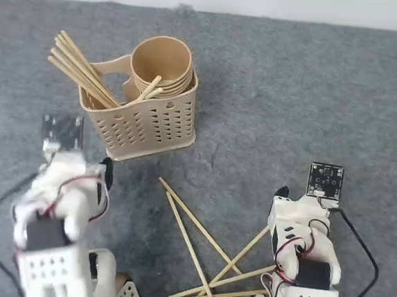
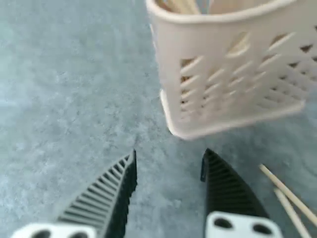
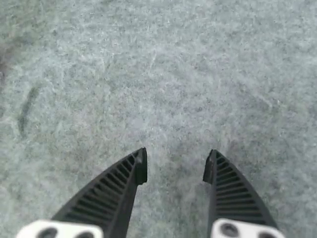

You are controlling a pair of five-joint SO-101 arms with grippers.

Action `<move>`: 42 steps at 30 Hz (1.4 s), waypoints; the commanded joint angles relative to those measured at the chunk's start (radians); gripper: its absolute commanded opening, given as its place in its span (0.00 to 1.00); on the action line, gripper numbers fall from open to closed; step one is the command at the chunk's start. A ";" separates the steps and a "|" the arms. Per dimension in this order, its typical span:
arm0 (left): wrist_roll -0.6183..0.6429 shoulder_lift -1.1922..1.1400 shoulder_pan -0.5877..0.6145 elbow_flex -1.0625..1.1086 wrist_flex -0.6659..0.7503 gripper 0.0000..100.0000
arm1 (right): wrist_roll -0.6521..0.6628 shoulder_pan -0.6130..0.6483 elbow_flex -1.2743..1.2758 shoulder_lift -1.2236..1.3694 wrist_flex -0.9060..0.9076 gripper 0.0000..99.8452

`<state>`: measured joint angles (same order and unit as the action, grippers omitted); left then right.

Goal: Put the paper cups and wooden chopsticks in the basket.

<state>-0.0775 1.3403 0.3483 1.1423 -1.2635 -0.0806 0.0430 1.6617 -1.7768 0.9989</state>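
Note:
A beige perforated basket (image 1: 145, 126) stands at the back left of the grey mat, with stacked paper cups (image 1: 162, 63) and several wooden chopsticks (image 1: 80, 69) leaning out of it. Several more chopsticks (image 1: 207, 253) lie crossed on the mat between the two arms. My left gripper (image 2: 168, 171) is open and empty, just in front of the basket (image 2: 233, 64), with two loose chopsticks (image 2: 290, 198) off to one side. My right gripper (image 3: 176, 166) is open over bare mat, holding nothing.
The left arm (image 1: 58, 206) sits at the front left and the right arm (image 1: 306, 234) at the front right. The grey felt mat (image 1: 293, 94) stretches free behind the right arm and to the basket's right.

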 commanded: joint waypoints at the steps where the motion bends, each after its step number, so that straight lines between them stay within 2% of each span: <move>1: 0.146 -0.379 -0.120 -0.226 -0.064 0.20 | -0.005 -0.008 0.023 -0.008 0.005 0.20; 4: 0.330 -0.539 -0.216 -0.292 -0.072 0.20 | -0.005 -0.008 0.023 -0.008 0.005 0.20; 6: 0.402 -0.597 -0.282 -0.300 -0.046 0.20 | -0.005 -0.008 0.023 -0.008 0.005 0.20; 13: 0.446 -0.638 -0.411 -0.156 0.204 0.21 | -0.005 -0.013 0.023 -0.008 0.005 0.20; 17: 0.462 -0.638 -0.470 -0.030 0.296 0.21 | -0.005 -0.013 0.023 -0.008 0.005 0.20; 22: 0.600 -0.640 -0.519 0.124 0.537 0.21 | -0.003 -0.008 0.023 -0.008 0.005 0.20; 32: 0.637 -0.641 -0.546 0.122 0.512 0.21 | -0.002 -0.015 0.023 -0.013 0.022 0.20; 37: 0.637 -0.652 -0.545 0.096 0.470 0.21 | 0.063 -0.015 0.023 -0.016 0.041 0.20; 42: 0.634 -0.853 -0.552 0.021 0.462 0.20 | 0.064 -0.015 0.023 -0.016 0.041 0.20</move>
<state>0.5439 0.6329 -0.1933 1.2451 -0.7956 -0.0315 0.0430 1.6617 -1.7768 1.0326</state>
